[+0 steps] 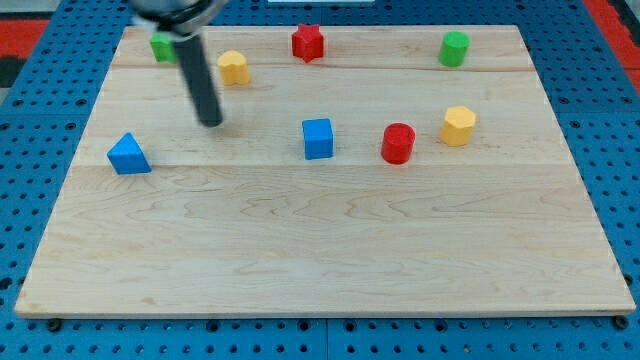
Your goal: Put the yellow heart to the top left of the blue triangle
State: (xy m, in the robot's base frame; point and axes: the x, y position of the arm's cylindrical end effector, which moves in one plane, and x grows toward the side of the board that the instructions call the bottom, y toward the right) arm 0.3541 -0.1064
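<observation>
Camera view: my tip (211, 122) on bare board, no gripper fitted, touching nothing. Yellow heart (233, 67) just above-right of tip, near top edge. Blue triangle (128, 154) lower left, well apart.

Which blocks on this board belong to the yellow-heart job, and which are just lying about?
In the job: yellow heart block; blue triangle block; my tip, between them.

Lying about: green block; red star block; green cylinder; blue cube; red cylinder; yellow hexagonal block.
</observation>
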